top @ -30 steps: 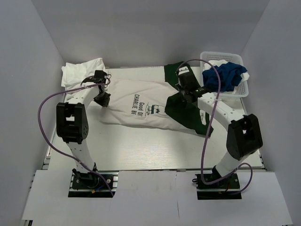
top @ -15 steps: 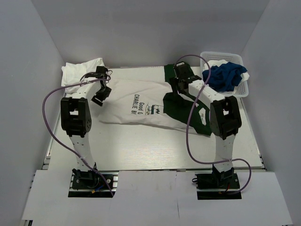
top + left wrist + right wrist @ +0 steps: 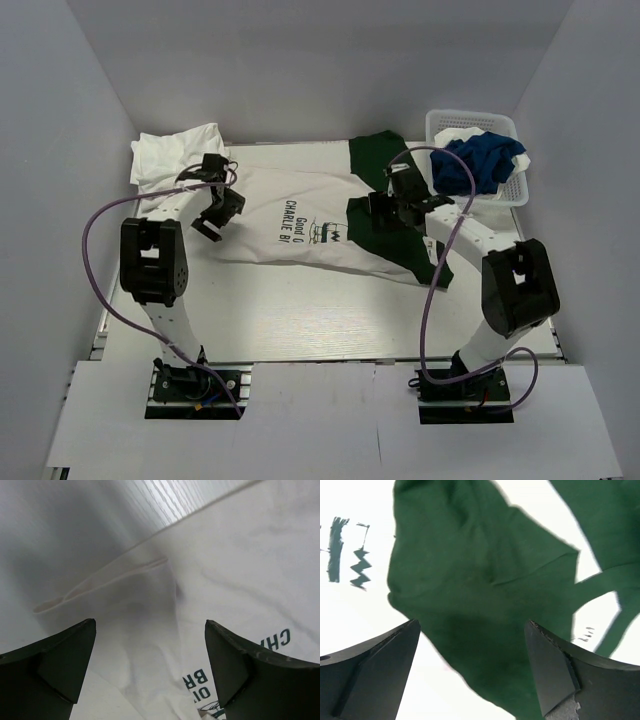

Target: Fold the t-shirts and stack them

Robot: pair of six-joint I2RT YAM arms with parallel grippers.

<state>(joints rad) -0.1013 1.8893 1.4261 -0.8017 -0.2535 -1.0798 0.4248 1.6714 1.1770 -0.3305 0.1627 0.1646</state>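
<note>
Cloth covers the middle of the counter (image 3: 300, 310). The printed shirt (image 3: 300, 215), white with dark lettering, lies spread flat at the centre of the top view. Its right end has its own green sleeves (image 3: 400, 245), which stretch from the upper centre down toward the right.

My left fingers (image 3: 222, 212) hang over the left end of the printed shirt, left of centre in the top view. They are spread wide and released, with nothing between them. In my left wrist view white cloth fills the gap between the two dark tips. The shirt's white body with its hem folded over lies at the left, bare counter shows at the top, and some lettering sits at the lower right.

My right fingers (image 3: 380, 208) hover right of centre, where green cloth meets white. They too are spread wide and grasp nothing. In my right wrist view rumpled green cloth lies under the gap, and the white shirt's dark print shows at the left edge.

White shirts (image 3: 175, 155) sit in a pile at the upper left corner of the counter, close beside my left fingers. At the upper right stands the basket (image 3: 520, 190), with the blue shirt (image 3: 485, 160) heaped in it and lying inside its near rim. A bit of white cloth shows behind the blue.
</note>
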